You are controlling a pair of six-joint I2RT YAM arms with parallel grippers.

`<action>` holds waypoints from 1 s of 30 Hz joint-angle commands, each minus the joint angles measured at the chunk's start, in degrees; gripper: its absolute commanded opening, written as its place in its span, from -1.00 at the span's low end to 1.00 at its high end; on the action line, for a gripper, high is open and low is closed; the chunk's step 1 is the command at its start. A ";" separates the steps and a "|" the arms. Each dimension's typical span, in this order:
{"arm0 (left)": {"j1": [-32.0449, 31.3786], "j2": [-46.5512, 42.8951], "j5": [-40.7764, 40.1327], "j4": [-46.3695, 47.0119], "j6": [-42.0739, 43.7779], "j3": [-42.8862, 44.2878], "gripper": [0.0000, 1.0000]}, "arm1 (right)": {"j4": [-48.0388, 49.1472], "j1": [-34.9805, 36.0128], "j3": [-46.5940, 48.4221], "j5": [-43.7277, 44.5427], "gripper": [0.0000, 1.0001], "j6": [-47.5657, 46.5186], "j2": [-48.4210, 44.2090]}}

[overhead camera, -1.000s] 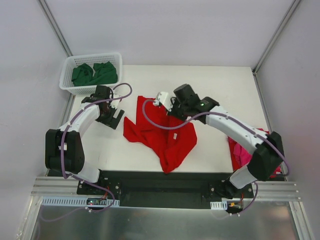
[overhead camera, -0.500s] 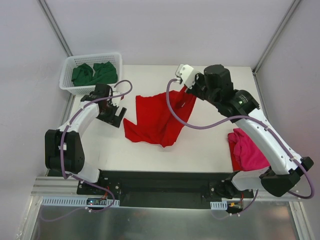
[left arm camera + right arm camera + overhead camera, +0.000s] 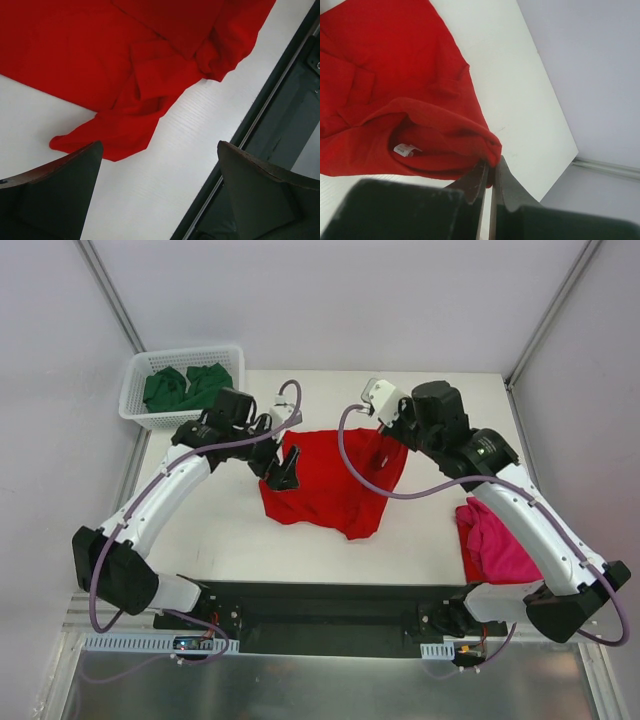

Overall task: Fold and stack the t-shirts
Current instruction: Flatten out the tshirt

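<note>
Red t-shirt (image 3: 335, 485) lies unfolded, pinched by the right gripper (image 3: 490, 174). Left gripper (image 3: 159, 150) gapes wide, empty. Green shirts (image 3: 190, 387) wait in basket (image 3: 128, 390) (pink one (image 3: 495, 540) bundled aside)

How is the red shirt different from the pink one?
The red t-shirt lies spread and rumpled mid-table; the pink t-shirt sits bunched at the right edge. The right gripper has its jaws shut on the red one; nothing holds the pink one. Both are plain cloth on the white table.

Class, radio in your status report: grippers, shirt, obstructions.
Right gripper shut on red shirt. Left gripper open, hovering at shirt's edge. Nothing blocking.
</note>
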 commanded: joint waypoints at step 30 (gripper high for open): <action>-3.32 24.27 -25.52 4.53 10.64 -8.49 0.49 | 1.35 -0.78 -5.97 -3.24 -0.98 2.57 -1.53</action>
